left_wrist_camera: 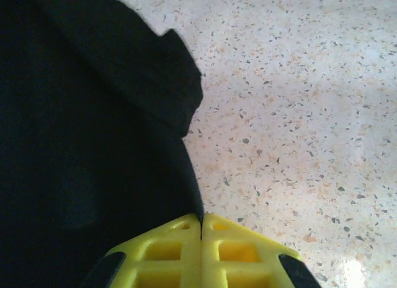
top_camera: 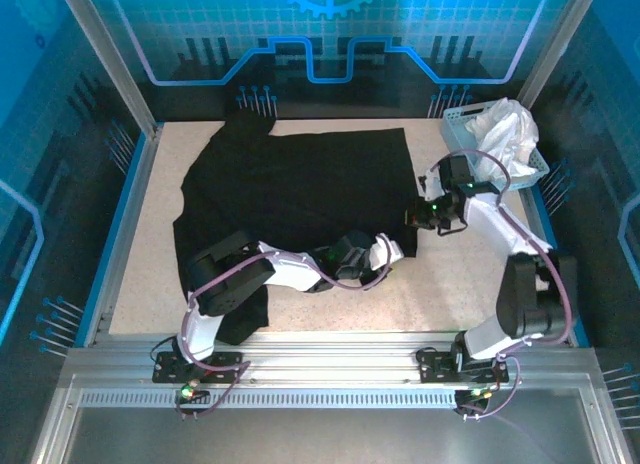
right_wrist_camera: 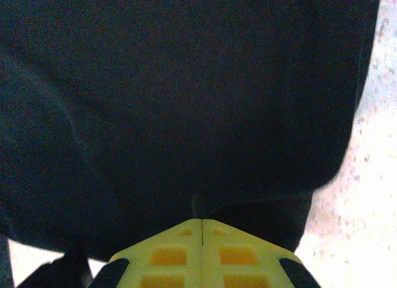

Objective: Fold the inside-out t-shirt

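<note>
The inside-out t-shirt (top_camera: 300,184) is black and lies spread over the left and middle of the table, with part of it bunched under the left arm. My left gripper (top_camera: 397,249) is at the shirt's near right corner. In the left wrist view its yellow jaws (left_wrist_camera: 202,218) are shut, with the thin edge of the black fabric (left_wrist_camera: 74,145) pinched at the tips. My right gripper (top_camera: 419,219) sits at the shirt's right edge, a little farther back. Its jaws (right_wrist_camera: 203,221) are shut too, nipping a small fold of the black cloth (right_wrist_camera: 186,83).
A pale blue basket (top_camera: 455,124) holding a crumpled white cloth (top_camera: 505,129) stands at the back right corner. Bare speckled tabletop (top_camera: 440,294) lies right of and in front of the shirt. Blue frame walls (top_camera: 125,214) enclose the table.
</note>
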Robot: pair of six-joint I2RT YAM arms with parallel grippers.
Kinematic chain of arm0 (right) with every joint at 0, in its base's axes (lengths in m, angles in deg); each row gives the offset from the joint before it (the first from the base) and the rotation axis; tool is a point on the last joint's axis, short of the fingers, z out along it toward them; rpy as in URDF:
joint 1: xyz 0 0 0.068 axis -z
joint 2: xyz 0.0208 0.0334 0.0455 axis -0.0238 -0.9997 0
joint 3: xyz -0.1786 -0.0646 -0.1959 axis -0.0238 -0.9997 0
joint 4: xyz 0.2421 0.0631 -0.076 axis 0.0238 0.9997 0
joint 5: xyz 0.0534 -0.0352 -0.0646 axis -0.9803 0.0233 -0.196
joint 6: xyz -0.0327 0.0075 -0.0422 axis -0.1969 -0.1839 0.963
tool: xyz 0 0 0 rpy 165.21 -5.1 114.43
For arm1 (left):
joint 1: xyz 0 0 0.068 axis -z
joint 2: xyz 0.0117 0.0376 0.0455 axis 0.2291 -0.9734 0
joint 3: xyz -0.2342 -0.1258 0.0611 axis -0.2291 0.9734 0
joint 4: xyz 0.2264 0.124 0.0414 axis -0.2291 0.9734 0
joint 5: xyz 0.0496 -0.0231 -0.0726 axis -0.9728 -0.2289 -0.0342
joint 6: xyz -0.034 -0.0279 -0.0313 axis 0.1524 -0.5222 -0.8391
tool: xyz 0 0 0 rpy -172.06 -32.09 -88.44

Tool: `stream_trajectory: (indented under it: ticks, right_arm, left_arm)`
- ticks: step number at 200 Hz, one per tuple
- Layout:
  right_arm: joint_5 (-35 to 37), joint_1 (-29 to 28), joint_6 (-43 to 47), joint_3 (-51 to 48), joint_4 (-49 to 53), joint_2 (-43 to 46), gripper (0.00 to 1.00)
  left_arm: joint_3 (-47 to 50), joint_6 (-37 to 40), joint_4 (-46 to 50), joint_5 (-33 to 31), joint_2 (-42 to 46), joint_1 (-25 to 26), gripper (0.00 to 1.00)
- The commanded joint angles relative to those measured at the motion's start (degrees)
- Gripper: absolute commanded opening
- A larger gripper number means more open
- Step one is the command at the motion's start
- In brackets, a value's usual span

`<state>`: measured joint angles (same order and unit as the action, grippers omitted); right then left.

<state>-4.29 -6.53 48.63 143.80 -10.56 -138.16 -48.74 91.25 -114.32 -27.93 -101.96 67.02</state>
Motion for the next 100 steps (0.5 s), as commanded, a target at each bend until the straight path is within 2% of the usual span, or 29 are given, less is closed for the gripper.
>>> stream_trajectory:
  ticks: [1,16,35,63,100]
  right_arm:
    - [1.92,0.74,1.85,6.93,0.33,-6.73,0.04]
    - [4.6,0.51,2.46,9.29,1.68,-8.86,0.12]
    - [8.65,-0.54,3.62,8.64,2.75,-7.24,0.24]
    - [10.48,-2.17,4.99,1.73,2.94,-0.21,0.39]
    - [10.82,-6.97,5.81,-6.6,2.45,7.56,0.52]
  left_arm:
    - [2.21,-6.68,-6.4,6.14,1.18,-2.53,0.0]
    - [3.01,-10.0,-8.62,7.9,1.19,-3.69,0.0]
    - [3.41,-12.95,-10.25,9.31,0.92,-4.63,0.0]
    - [4.63,-16.18,-13.11,10.51,0.74,-5.82,0.0]
    - [5.57,-17.05,-14.44,10.42,0.32,-6.23,0.0]
